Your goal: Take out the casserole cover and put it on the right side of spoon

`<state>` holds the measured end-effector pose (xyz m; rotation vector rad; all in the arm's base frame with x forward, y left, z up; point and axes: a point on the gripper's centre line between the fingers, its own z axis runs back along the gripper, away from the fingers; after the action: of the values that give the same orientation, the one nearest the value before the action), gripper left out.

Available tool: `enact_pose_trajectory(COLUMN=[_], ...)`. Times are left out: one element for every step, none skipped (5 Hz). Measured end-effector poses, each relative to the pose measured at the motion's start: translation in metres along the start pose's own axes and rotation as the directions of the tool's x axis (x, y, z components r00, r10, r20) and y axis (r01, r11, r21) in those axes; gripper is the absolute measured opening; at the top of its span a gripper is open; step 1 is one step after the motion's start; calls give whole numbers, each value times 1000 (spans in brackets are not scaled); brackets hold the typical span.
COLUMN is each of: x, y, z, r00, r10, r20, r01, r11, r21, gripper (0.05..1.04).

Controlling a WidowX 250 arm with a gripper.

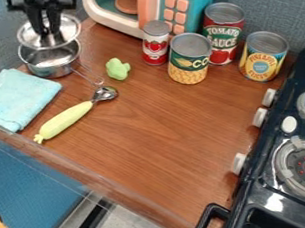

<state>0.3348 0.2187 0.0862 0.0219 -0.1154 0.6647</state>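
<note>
At the upper left, my gripper [51,33] points down with its fingers closed around the knob of the silver casserole cover [32,36]. The cover is over the back part of the small metal pot [48,68], and some of the pot's inside shows below its front edge. To the right of the pot and lower down lies the spoon [65,120], slanted, with a yellow-green handle and its metal bowl toward the back.
A light blue cloth [17,99] lies left of the spoon. Near the pot's handle sits a green toy piece [118,69]. Several cans, one a corn can [189,59], stand before a toy microwave [147,7]. A black stove [278,162] borders the right side.
</note>
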Motion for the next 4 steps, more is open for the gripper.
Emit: enact_pose_trajectory(x=[-2, -7, -29, -49], y=[-3, -9, -29, -55], z=[23, 45, 49, 53], r00=[1000, 998, 992, 971], r10=[-7, -39, -125, -235], r20=[18, 47, 33, 36], r01=[8, 42, 127, 237], r11=[999, 997, 989, 969], r21=[-38, -69, -70, -74], gripper=[280, 280, 280, 280])
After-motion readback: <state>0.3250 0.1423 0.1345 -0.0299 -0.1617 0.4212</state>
